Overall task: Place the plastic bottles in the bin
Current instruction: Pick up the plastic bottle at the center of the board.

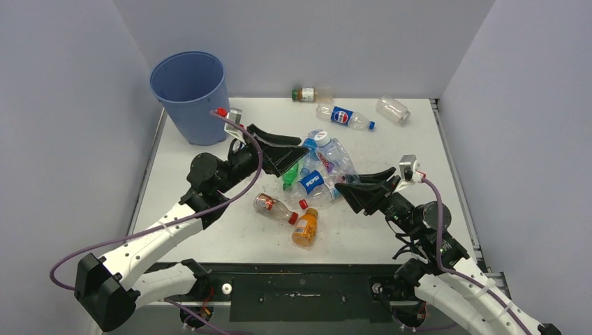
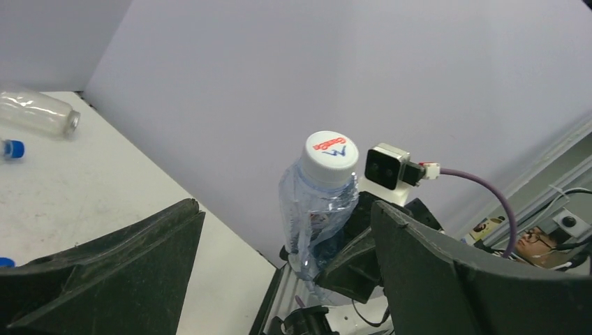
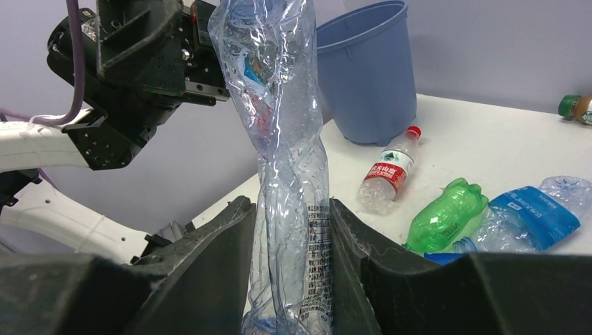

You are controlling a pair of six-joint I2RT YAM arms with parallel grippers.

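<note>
Our right gripper (image 3: 290, 234) is closed on a crumpled clear bottle (image 3: 283, 125).
We see the left gripper (image 2: 286, 230) wide open just short of its white-capped top, not touching it; the bin (image 1: 199, 115) stands at the far left, other bottles (image 1: 305, 227) lie on the table (image 1: 349, 234).

The left tool (image 2: 287, 209) has its two black fingers (image 2: 105, 272) spread wide, one low on the left and one low on the right. Just beyond them, touching neither, stands a crumpled clear bottle (image 2: 317, 216), nearly upright, with a white cap (image 2: 331, 157) that carries a red and blue logo. The right tool (image 2: 342, 257) clasps this bottle low down; its wrist camera (image 2: 384, 167) sits just beside the cap, with a purple cable (image 2: 482, 183) running off to the right. On the white desk (image 2: 91, 181), far left, an uncapped clear bottle (image 2: 35, 115) lies on its side, with a blue cap (image 2: 12, 149) near it. A grey wall (image 2: 279, 70) fills the background.
</note>
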